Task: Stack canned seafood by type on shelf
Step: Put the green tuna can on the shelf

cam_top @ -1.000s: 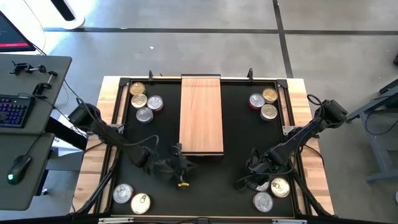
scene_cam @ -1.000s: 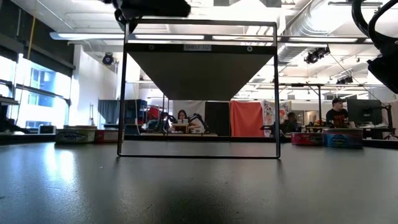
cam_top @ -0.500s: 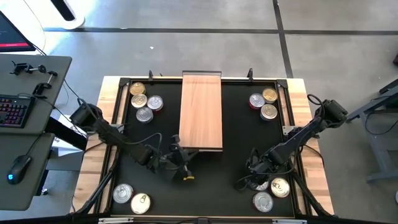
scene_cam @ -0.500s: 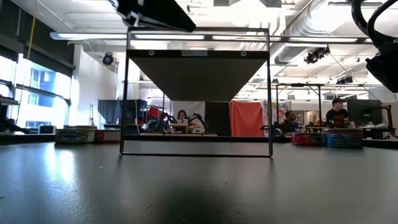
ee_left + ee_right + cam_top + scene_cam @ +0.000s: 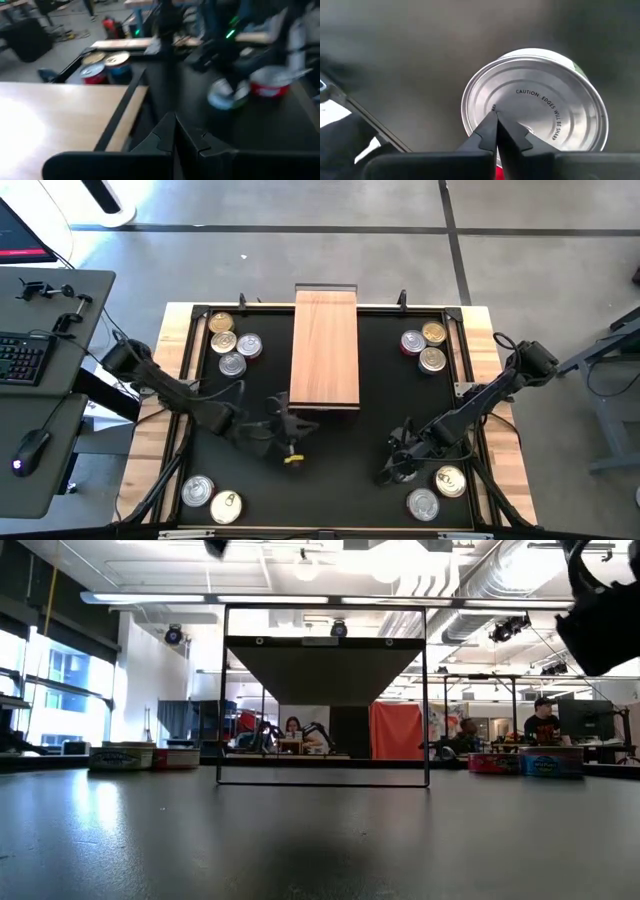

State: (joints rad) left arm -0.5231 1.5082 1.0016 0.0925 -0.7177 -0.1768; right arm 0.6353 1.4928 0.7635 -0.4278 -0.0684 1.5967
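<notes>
I take the shelf (image 5: 325, 347) as my landmark: a long light-wood plank standing over the middle of the black mat (image 5: 380, 395), its far end at the mat's far edge.

My left gripper (image 5: 287, 430) sits just off the shelf's near end, close to its near-left corner. In the left wrist view its fingers (image 5: 175, 137) are pressed together with nothing between them, and the plank's top fills the space beside them.

My right gripper (image 5: 398, 463) is to the near right of the shelf, well apart from it, low over the mat. Its fingers (image 5: 495, 131) are closed tip to tip and hold nothing; in the right wrist view they point at the edge of a silver can lid (image 5: 535, 107), though I cannot tell whether the tips touch it.

The cans lie in four groups, none on the shelf. Left of the shelf's far half are four cans (image 5: 232, 343), close together. Right of its far half are three cans (image 5: 424, 345). Toward the near-left corner of the mat are two cans (image 5: 211, 497), side by side. Near the right gripper, at the near right, are three more cans (image 5: 436, 492), one of them right under the gripper.
</notes>
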